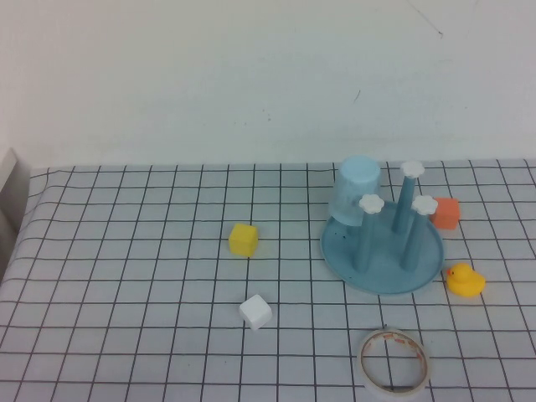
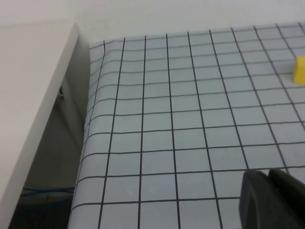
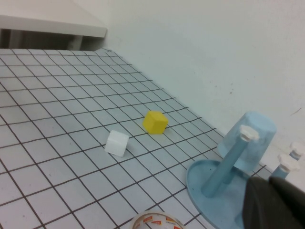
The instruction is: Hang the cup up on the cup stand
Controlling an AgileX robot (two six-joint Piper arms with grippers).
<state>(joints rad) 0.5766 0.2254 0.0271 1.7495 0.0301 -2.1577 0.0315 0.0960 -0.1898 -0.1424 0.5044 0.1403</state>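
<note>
Nearest up front: glossy white tape ring point(image 1: 394, 361), then matte white cube point(image 1: 255, 311) and yellow cube point(image 1: 244, 239) on gridded cloth. Smooth light blue plastic tumbler point(image 1: 356, 191) upside down over a back peg of round blue-grey dish stand point(image 1: 383, 244). Left gripper point(image 2: 272, 200) high over cloth's left edge, right gripper point(image 3: 276, 205) just beside stand, jaws together on both, holding nothing.

The cup point(image 3: 250, 140) sits upside down and tilted over one peg of the stand point(image 3: 205, 179), with another peg's white cap point(image 3: 248, 133) in front of its wall; two more white-capped pegs point(image 3: 289, 162) rise beside it. A yellow cube point(image 3: 155, 121) and a white cube point(image 3: 117, 142) lie apart on the gridded worktop point(image 3: 57, 143), and a tape ring point(image 3: 155, 222) shows at the picture's edge near the stand. The right gripper point(image 3: 276, 202) is a dark shape in the corner, its fingers closed together, holding nothing.
</note>
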